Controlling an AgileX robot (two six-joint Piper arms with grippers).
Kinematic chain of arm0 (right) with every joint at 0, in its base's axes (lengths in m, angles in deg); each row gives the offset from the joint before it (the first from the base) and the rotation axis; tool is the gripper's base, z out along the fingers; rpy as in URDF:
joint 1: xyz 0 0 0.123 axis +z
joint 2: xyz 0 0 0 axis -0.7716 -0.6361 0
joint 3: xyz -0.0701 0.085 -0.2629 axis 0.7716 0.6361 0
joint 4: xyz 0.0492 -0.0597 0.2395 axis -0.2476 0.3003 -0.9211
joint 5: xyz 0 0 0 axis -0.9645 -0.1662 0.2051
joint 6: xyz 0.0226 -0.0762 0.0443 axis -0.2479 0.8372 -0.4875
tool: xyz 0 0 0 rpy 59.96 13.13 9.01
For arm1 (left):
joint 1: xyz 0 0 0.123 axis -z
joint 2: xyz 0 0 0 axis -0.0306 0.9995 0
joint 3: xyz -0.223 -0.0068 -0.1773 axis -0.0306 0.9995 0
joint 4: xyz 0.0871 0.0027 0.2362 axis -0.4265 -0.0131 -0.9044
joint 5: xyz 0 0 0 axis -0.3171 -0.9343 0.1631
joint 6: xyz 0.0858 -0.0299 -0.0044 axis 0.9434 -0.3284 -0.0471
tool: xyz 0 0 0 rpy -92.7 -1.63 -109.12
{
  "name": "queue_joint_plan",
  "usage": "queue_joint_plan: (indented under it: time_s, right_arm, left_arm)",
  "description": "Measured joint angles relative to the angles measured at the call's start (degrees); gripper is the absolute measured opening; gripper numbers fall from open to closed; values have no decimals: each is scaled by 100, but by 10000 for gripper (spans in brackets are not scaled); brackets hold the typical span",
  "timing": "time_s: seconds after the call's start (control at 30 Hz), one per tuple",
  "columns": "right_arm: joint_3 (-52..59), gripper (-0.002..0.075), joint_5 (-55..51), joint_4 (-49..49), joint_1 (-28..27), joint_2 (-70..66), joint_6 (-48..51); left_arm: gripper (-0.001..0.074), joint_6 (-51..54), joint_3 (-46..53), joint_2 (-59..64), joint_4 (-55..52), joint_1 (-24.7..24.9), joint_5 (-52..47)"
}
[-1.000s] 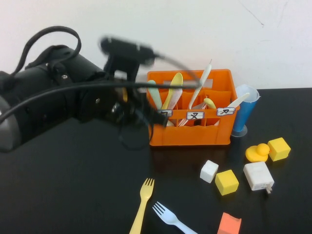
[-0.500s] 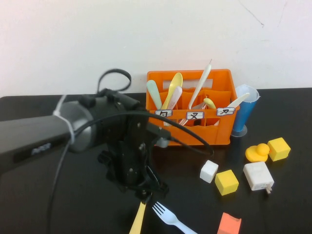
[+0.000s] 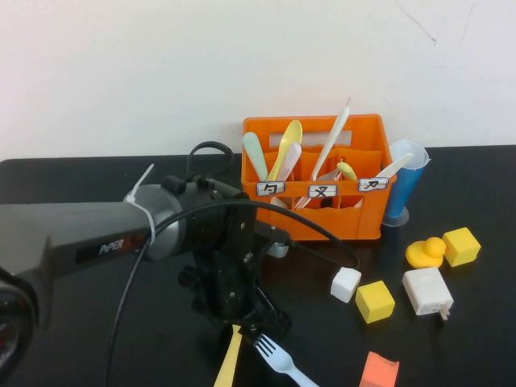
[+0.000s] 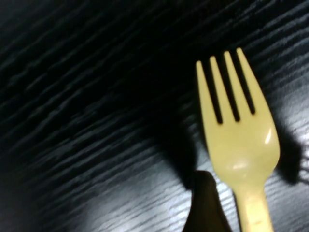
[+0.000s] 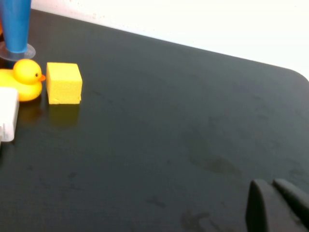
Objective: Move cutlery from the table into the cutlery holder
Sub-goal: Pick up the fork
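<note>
A yellow fork (image 3: 228,363) lies on the black table (image 3: 121,322) near the front edge, with a light blue fork (image 3: 278,359) just right of it. My left gripper (image 3: 242,325) is down over the yellow fork's head. In the left wrist view the fork (image 4: 236,135) lies flat and one dark finger (image 4: 205,203) stands beside its neck; the jaws are open. The orange cutlery holder (image 3: 310,218) behind holds several utensils. My right gripper (image 5: 276,205) is shut and empty over bare table, out of the high view.
A blue cup (image 3: 403,185) stands right of the holder. A yellow duck (image 3: 425,251), yellow blocks (image 3: 375,301), a white block (image 3: 345,283), a white charger (image 3: 427,292) and an orange block (image 3: 379,371) lie at the right front. The left arm's cable loops in front of the holder.
My left arm has swung from beside the holder down to the front of the table and lowered its gripper over the yellow fork's head. The yellow fork lies where it was; the blue fork has shifted and turned slightly.
</note>
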Motion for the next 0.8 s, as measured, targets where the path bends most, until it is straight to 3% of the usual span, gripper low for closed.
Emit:
queue_joint_plan:
  time_s: [0.27,0.37,0.5,0.8]
  right_arm:
    - [0,-3,0,0,0,0,0]
    - [0,-3,0,0,0,0,0]
    - [0,-3,0,0,0,0,0]
    - [0,-3,0,0,0,0,0]
  left_arm:
    - [404,0,-34,171,65,0,80]
    - [343,0,-69,192,52,0,69]
    - [207,0,-69,209,0,0,69]
    - [208,0,-79,176,-22,0,112]
